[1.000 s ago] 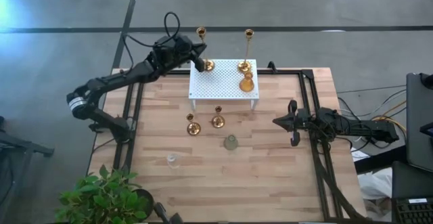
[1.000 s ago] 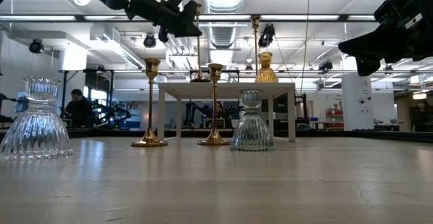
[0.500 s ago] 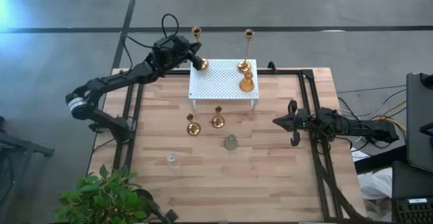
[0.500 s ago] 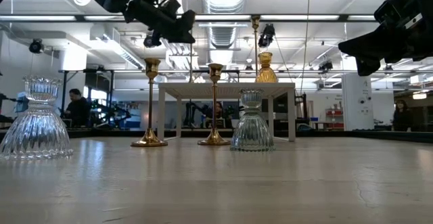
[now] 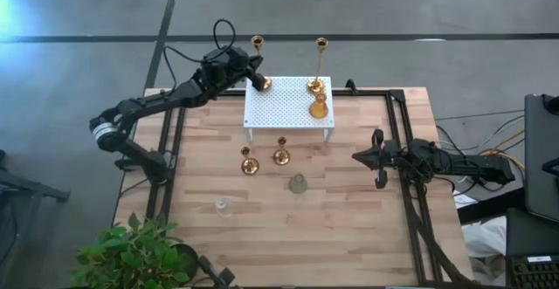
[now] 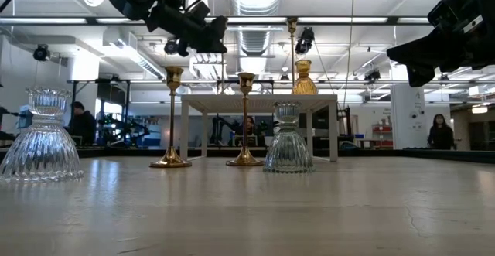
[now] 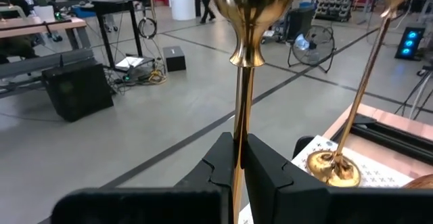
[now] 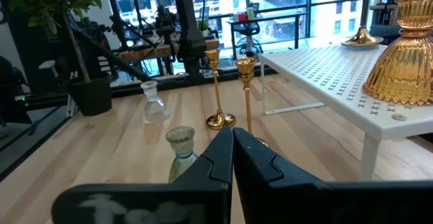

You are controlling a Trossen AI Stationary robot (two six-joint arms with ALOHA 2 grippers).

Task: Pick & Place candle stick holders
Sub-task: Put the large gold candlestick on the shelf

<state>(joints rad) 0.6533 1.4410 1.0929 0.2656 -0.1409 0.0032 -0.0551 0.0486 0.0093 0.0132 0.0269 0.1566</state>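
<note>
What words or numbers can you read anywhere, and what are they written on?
There are none to read.
The brass candle stick held in the left gripper has no writing.
The white stand has only rows of small cross-shaped holes, no letters.
The amber glass holder shows no label.
Shelves and signs in the room behind are too blurred to read.
</note>
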